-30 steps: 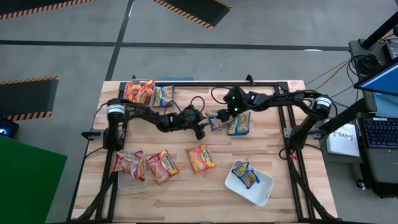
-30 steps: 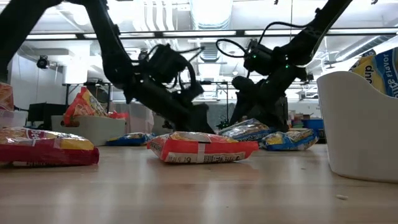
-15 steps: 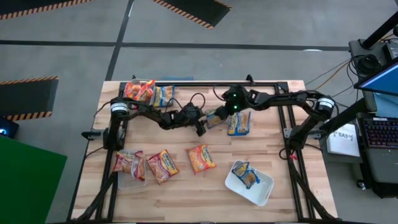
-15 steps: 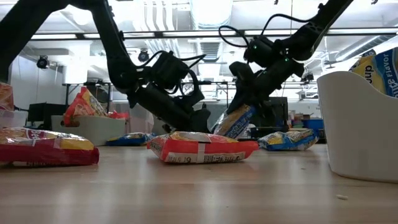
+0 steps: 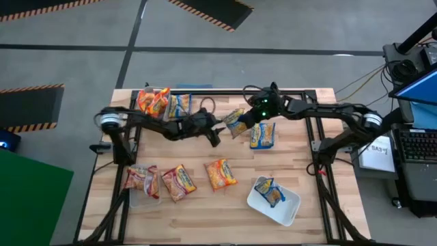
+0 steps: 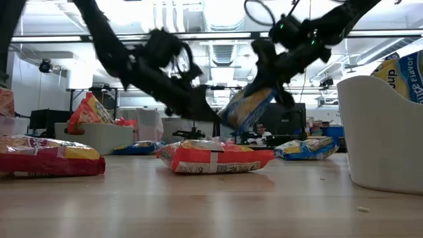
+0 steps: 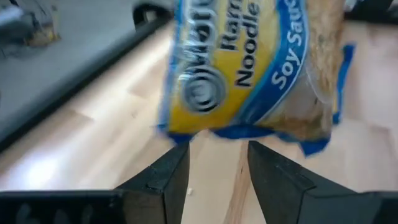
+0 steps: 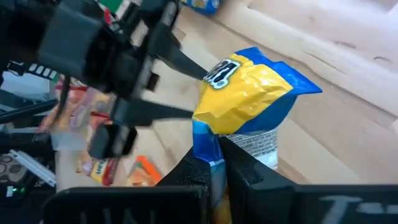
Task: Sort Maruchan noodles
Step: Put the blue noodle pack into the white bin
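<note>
Above the table's far middle, the right gripper (image 5: 247,120) has clamped its fingers on a blue-and-yellow noodle packet (image 5: 236,123), lifted clear of the wood. At nine o'clock of that packet the left gripper (image 5: 217,134) hovers with fingers parted, holding nothing. Another blue packet (image 5: 261,134) lies at four o'clock. The wooden table (image 5: 314,212) carries a white tub (image 5: 288,208); grey floor surrounds it.

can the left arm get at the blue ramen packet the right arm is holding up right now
Probably yes. The left pincer is open, its fingers pointing at the blue packet, nothing between them. The right pincer is shut on the packet's other end, lifted off the table.
</note>
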Controlling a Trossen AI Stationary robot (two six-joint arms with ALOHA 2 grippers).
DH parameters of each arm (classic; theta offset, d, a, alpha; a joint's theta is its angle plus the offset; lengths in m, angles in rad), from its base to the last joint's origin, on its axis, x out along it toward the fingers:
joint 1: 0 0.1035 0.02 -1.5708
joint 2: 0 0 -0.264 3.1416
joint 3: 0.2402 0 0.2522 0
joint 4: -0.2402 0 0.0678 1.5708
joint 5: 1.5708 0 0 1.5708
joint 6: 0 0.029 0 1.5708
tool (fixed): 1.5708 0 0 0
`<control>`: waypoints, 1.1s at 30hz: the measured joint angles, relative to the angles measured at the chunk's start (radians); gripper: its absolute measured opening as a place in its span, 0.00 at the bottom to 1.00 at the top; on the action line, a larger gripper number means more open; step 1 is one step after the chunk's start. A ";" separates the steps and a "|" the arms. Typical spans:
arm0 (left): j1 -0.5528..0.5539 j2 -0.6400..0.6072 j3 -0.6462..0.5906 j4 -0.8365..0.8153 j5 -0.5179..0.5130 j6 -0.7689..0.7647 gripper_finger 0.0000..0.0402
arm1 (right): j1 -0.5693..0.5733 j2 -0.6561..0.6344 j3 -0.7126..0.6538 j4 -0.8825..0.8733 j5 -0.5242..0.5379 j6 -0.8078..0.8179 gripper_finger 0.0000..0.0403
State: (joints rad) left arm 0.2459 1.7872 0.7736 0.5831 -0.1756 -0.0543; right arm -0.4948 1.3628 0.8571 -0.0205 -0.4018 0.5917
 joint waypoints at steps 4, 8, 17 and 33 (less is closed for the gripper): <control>0.000 -0.178 -0.083 0.001 -0.019 0.034 0.36 | 0.037 -0.101 0.030 -0.058 0.041 -0.028 0.02; -0.007 -0.347 -0.162 0.010 -0.025 0.043 0.36 | 0.115 -0.181 0.100 -0.153 0.091 -0.077 0.02; -0.035 -0.606 -0.258 0.051 -0.024 -0.007 0.36 | 0.408 -0.196 0.378 -0.551 0.129 -0.104 0.02; -0.157 -0.651 -0.328 0.135 -0.024 -0.060 0.36 | 1.006 -0.015 0.513 -0.756 0.373 0.366 0.02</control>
State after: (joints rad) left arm 0.0889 1.1358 0.4452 0.7185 -0.1993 -0.1139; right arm 0.5111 1.3480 1.3697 -0.7763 -0.0286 0.9578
